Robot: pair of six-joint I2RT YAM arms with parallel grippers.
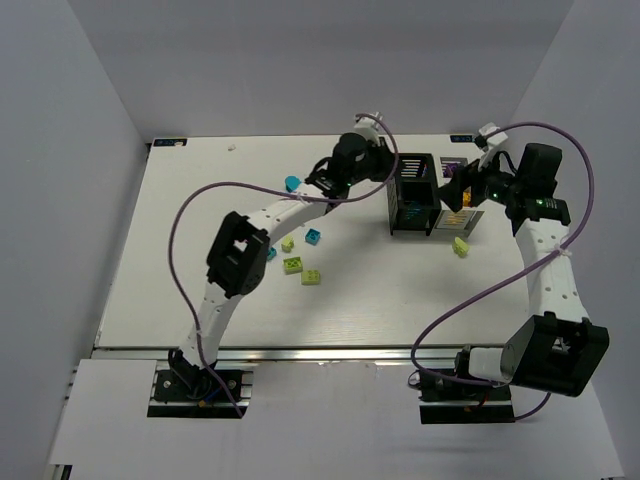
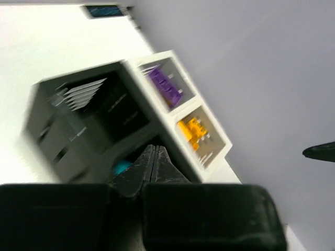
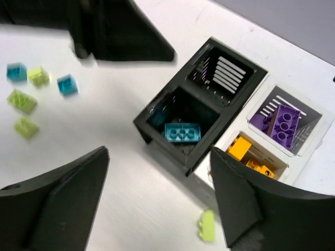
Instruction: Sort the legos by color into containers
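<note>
The black bin (image 1: 413, 195) joins a white tray (image 1: 470, 222) at the table's back. In the right wrist view the bin (image 3: 157, 133) holds a teal brick (image 3: 183, 132), and the tray (image 3: 230, 137) holds a purple brick (image 3: 284, 123) and orange bricks (image 3: 243, 149). My left gripper (image 1: 390, 168) is shut and empty at the bin's far left rim; its fingertips (image 2: 154, 151) are pressed together over the bin (image 2: 78, 125). My right gripper (image 1: 456, 190) hangs open and empty above the tray, jaws wide (image 3: 159, 157). Loose teal (image 1: 314, 236) and lime (image 1: 293, 264) bricks lie left of the bin.
One lime brick (image 1: 460, 245) lies just in front of the tray and also shows in the right wrist view (image 3: 207, 226). A teal rounded brick (image 1: 292, 183) sits beside the left arm's forearm. Both arms' purple cables arc over the table.
</note>
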